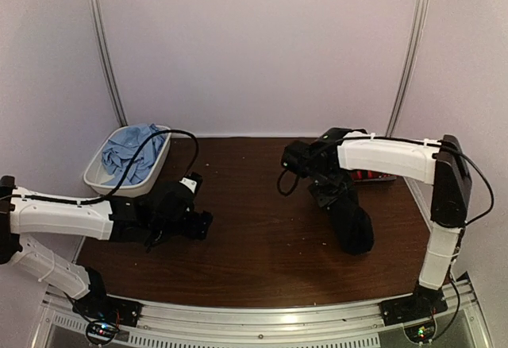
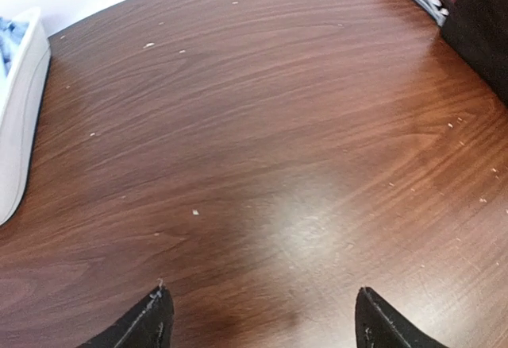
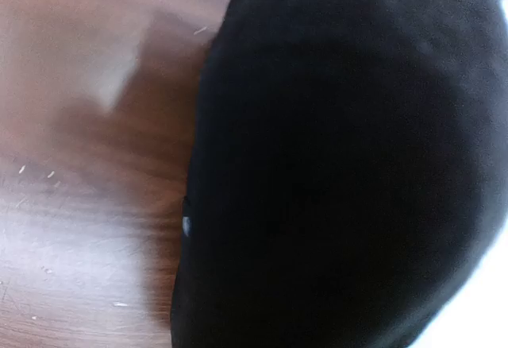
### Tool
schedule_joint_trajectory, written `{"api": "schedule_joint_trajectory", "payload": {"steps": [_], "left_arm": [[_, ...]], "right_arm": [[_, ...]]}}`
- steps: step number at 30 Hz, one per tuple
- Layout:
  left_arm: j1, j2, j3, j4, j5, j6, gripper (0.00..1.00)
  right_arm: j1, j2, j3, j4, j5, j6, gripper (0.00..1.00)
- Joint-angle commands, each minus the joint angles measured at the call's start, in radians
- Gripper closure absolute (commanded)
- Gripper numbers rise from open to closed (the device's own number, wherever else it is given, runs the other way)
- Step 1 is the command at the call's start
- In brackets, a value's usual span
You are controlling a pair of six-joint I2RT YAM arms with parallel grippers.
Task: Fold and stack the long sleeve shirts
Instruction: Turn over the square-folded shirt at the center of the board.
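Black shirt (image 1: 355,227) hangs limp and light from the clamped right gripper (image 1: 332,197); left gripper (image 2: 260,310), spread empty, should pinch a hem.

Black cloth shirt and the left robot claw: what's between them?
Nothing. The top view shows only bare brown wooden table between the left gripper and black cloth shirt.

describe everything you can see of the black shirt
The black shirt is plain dark cloth, bunched into a long drooping bundle rather than spread flat. It hangs from the right gripper, which is shut on its upper end, over the right side of the brown table. Its lower end seems to rest on the wood.
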Motion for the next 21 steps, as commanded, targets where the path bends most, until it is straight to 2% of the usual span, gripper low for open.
{"api": "schedule_joint_trajectory", "payload": {"steps": [1, 6, 12, 15, 17, 21], "left_arm": [[0.052, -0.047, 0.006, -0.026, 0.028, -0.033, 0.19], [0.087, -0.082, 0.002, -0.054, 0.016, -0.025, 0.18], [0.100, -0.132, 0.003, -0.102, -0.005, -0.031, 0.17], [0.103, -0.164, -0.001, -0.119, -0.019, -0.037, 0.16], [0.106, -0.187, -0.007, -0.121, -0.020, -0.037, 0.15], [0.109, -0.206, -0.010, -0.120, -0.024, -0.035, 0.14]], "right_arm": [[0.181, 0.149, 0.079, -0.115, 0.106, 0.194, 0.92], [0.350, 0.357, 0.246, -0.142, 0.050, 0.260, 0.76], [0.479, 0.531, 0.467, -0.144, -0.013, 0.271, 0.49], [0.517, 0.555, 0.516, -0.134, -0.032, 0.266, 0.25], [0.534, 0.544, 0.518, -0.112, -0.053, 0.256, 0.14], [0.552, 0.469, 0.463, -0.031, -0.102, 0.232, 0.10]]}}
